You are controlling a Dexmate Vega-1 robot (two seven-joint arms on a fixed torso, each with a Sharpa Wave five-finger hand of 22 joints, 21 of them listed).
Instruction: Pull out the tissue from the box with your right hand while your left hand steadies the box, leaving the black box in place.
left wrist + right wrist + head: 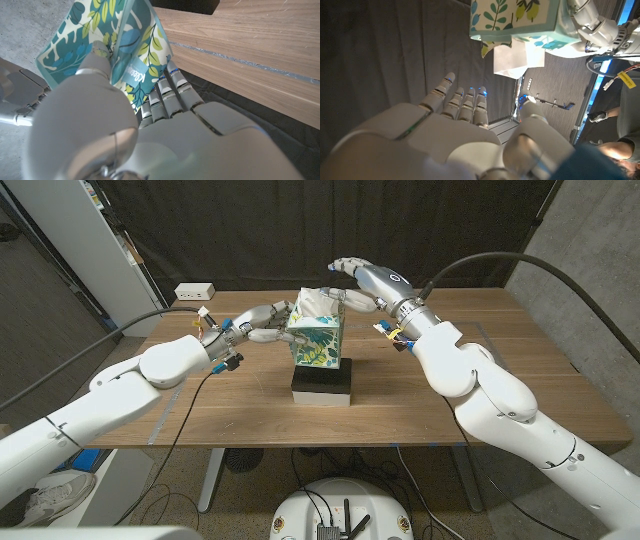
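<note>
The tissue [318, 302] stood up from the box [318, 340] just below and left of the right hand [362, 278], which hovered with fingers spread, holding nothing. The left hand [262, 320] gripped the box's left side. The box was in the air above the black box [322, 386]; nothing blocked the descent.

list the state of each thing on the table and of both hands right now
tissue box: upright in the air above the black box, gripped at its side by the left hand
tissue: sticking up out of the box top, not yet pulled out
black box: flat on the wooden table, under the tissue box
left hand: holds the tissue box
right hand: above the tissue, fingers apart, holding nothing
power strip: lying at the table's far edge
</note>
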